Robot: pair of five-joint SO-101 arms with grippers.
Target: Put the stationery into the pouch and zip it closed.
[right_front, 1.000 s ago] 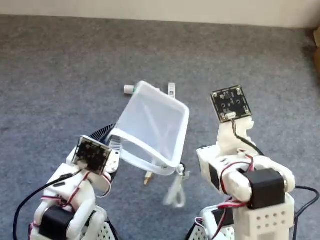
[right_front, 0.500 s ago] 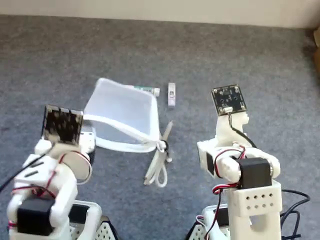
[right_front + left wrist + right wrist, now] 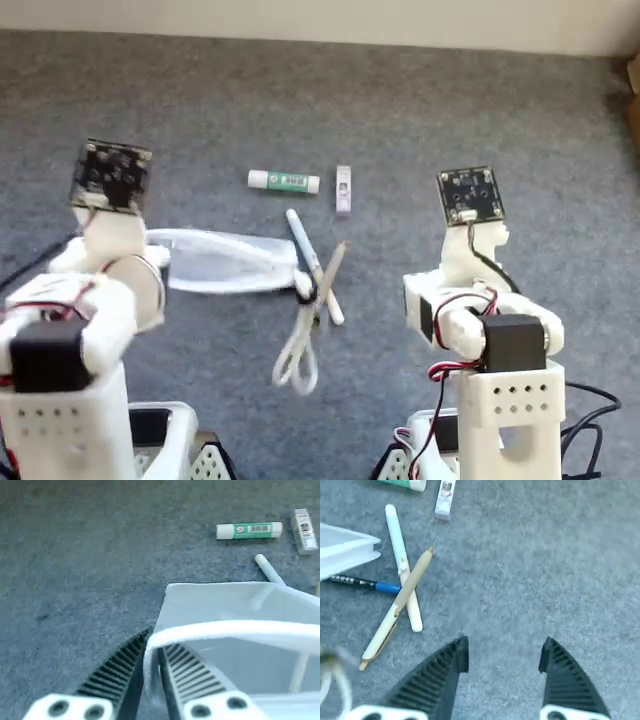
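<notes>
Left claw [image 3: 154, 642] stays clenched on the white zipper rim of the pouch [image 3: 215, 262], jaws pressed together over the fabric. A second ago the pouch hung tilted in the air between the arms. Now it still hangs above the grey surface [image 3: 480, 120], drawn over toward the left arm, which has swung outward. The glue stick [image 3: 284, 181], half hidden behind the raised pouch before, now lies in the open, with a small white block [image 3: 344, 189] just beside it. At the pouch's mouth a pale pen [image 3: 400, 555] and a beige pen [image 3: 405, 597] lie crossed, and a blue-and-black pen [image 3: 365, 584] pokes out beneath them. The white cord loop [image 3: 297, 355] trails off the pouch's corner. A pale stick shows through the pouch wall in the left wrist view, possibly a pen underneath. Right claw [image 3: 505, 642] hangs released, jaws wide apart, above bare surface near the pens, its arm hardly shifted.
</notes>
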